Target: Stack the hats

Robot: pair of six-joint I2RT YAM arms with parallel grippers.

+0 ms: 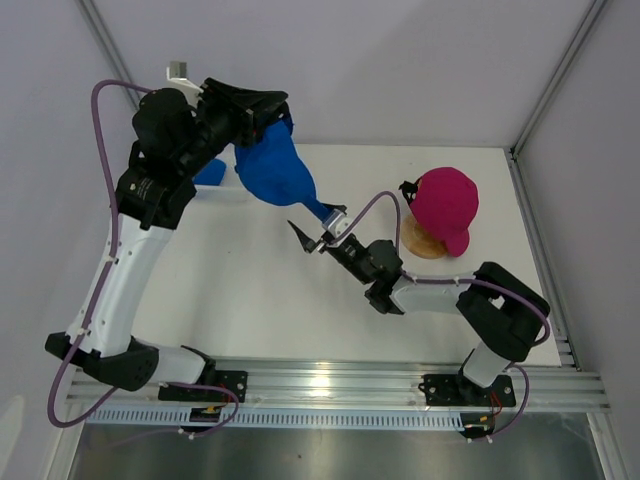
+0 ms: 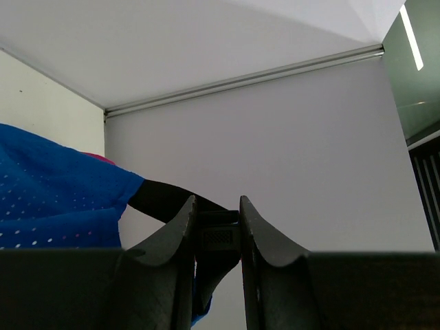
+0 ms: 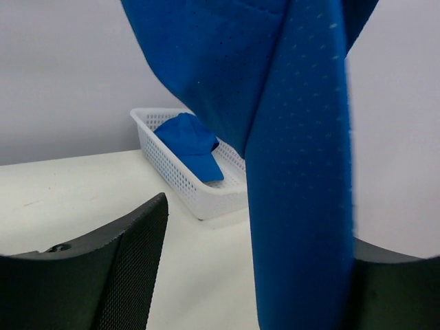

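Note:
My left gripper [image 1: 265, 108] is raised at the back left and shut on the black back strap [image 2: 218, 234] of a royal blue hat [image 1: 275, 170], which hangs down from it. The hat's brim [image 1: 318, 209] reaches down to my right gripper [image 1: 318, 228]. My right gripper [image 3: 258, 275] is open, and the blue brim [image 3: 302, 206] hangs between its fingers, close against the right one. A magenta-pink hat [image 1: 445, 200] sits on the round wooden stand [image 1: 422, 243] at the right. Another blue hat [image 3: 189, 141] lies in the white basket [image 3: 185, 189].
The white basket is mostly hidden behind the left arm in the top view; only a bit of its blue hat [image 1: 210, 172] shows. Grey walls close the table at the back and both sides. An aluminium rail [image 1: 330, 385] runs along the near edge.

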